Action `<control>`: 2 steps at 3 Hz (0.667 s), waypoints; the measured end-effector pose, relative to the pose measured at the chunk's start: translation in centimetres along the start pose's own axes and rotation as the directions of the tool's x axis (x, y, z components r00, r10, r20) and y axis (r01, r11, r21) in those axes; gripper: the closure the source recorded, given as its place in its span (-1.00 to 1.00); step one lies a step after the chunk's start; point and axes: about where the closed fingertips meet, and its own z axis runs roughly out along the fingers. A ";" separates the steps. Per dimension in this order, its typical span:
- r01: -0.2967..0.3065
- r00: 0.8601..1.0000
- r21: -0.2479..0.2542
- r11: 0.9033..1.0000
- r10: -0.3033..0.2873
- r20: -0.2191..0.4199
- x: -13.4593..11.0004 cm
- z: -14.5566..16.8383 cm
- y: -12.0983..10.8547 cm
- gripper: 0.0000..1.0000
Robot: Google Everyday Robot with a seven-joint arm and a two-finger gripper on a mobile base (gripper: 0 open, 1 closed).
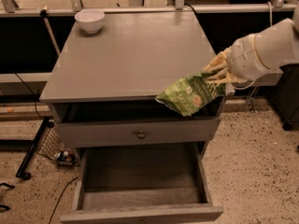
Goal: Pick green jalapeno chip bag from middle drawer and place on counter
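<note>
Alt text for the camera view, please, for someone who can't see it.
The gripper, reaching in from the right, is shut on the green jalapeno chip bag, holding it at the front right edge of the counter. Below, the middle drawer stands pulled open, and a white bowl sits at the counter's back left corner.

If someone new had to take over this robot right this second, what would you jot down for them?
Gripper: at the counter's front right corner, shut on the right end of the bag.
Bag: held in the air, hanging across the counter's front edge, not resting on it.
Middle drawer: pulled open, nothing visible inside.
Counter: a white bowl sits at the back left.
Done: bag is out of the drawer and lifted to counter height.
Left: move the bag over the counter, set it down, let go.
</note>
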 end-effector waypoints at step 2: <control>0.057 0.998 -0.009 0.998 -0.057 -0.018 -1.4 0.6 -5.4 1.00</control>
